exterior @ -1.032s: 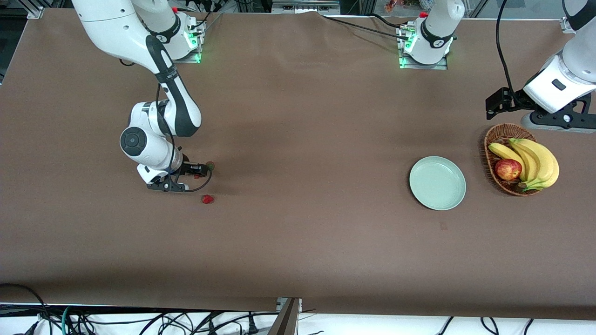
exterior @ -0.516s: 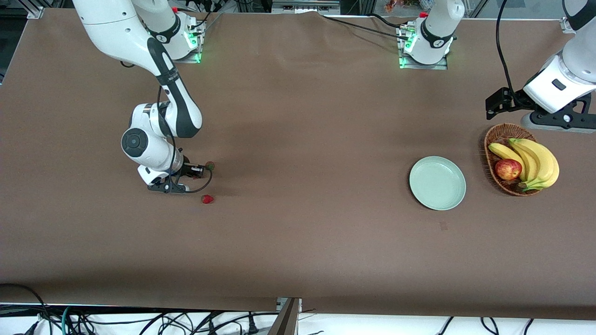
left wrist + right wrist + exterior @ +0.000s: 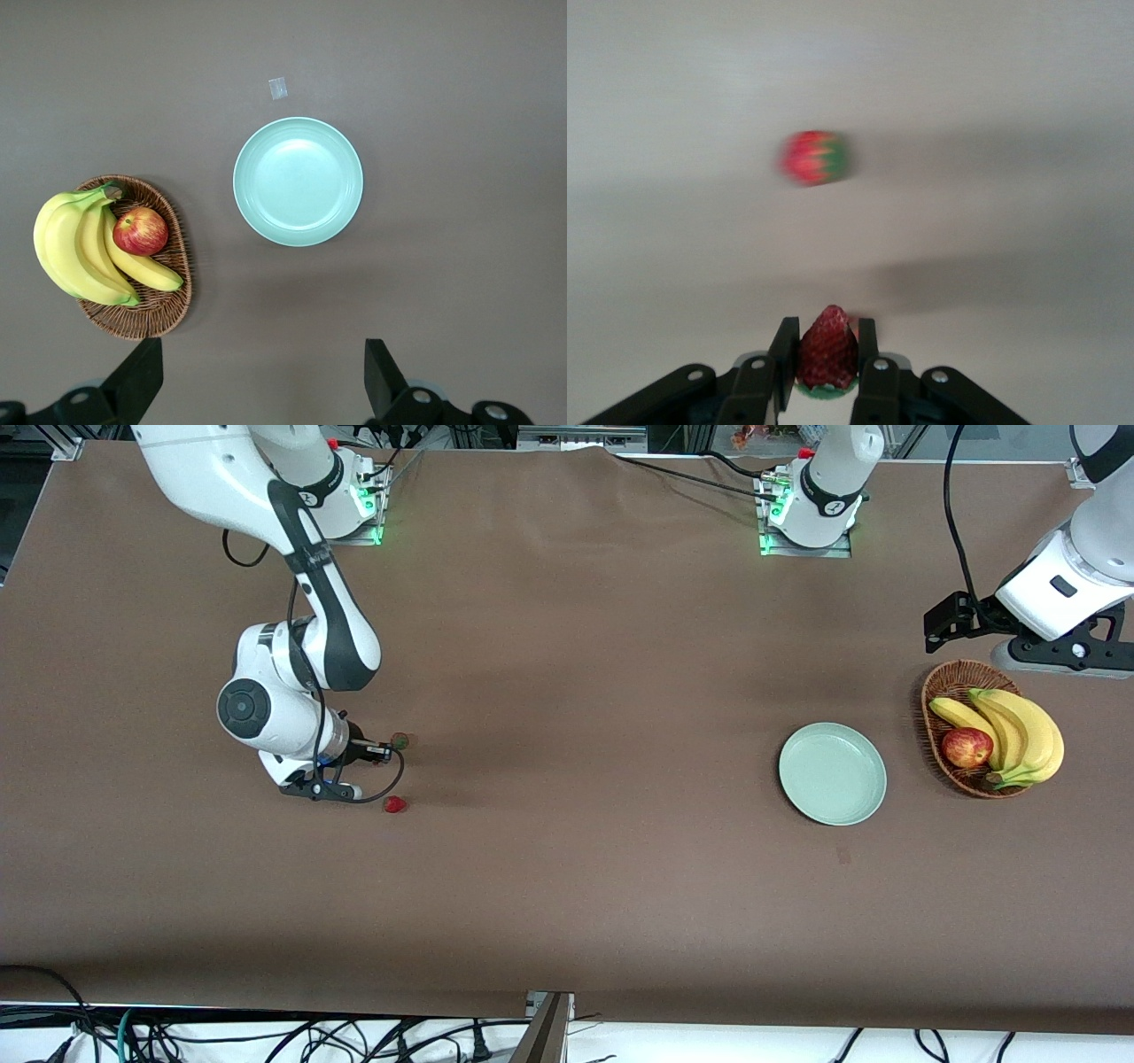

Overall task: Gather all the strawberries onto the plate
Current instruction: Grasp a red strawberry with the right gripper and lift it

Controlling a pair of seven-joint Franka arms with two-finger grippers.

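My right gripper [image 3: 381, 755] [image 3: 826, 347] is shut on a red strawberry [image 3: 827, 349], low over the table near the right arm's end. A second strawberry [image 3: 400, 740] [image 3: 813, 158], darker with green on it, lies on the table just past the fingertips. A third strawberry [image 3: 395, 804] lies a little nearer to the front camera. The pale mint-green plate [image 3: 833, 773] [image 3: 298, 181] stands empty toward the left arm's end. My left gripper [image 3: 950, 618] [image 3: 257, 390] waits open in the air beside the basket, with nothing between its fingers.
A brown wicker basket [image 3: 941, 684] [image 3: 174, 305] with bananas [image 3: 1019, 731] and a red apple [image 3: 967, 747] stands beside the plate at the left arm's end. A small pale mark [image 3: 842, 856] lies on the brown cloth near the plate.
The right gripper's fingers have shut on the strawberry. The right arm's wrist has shifted slightly toward its own end of the table. The left arm has not moved.
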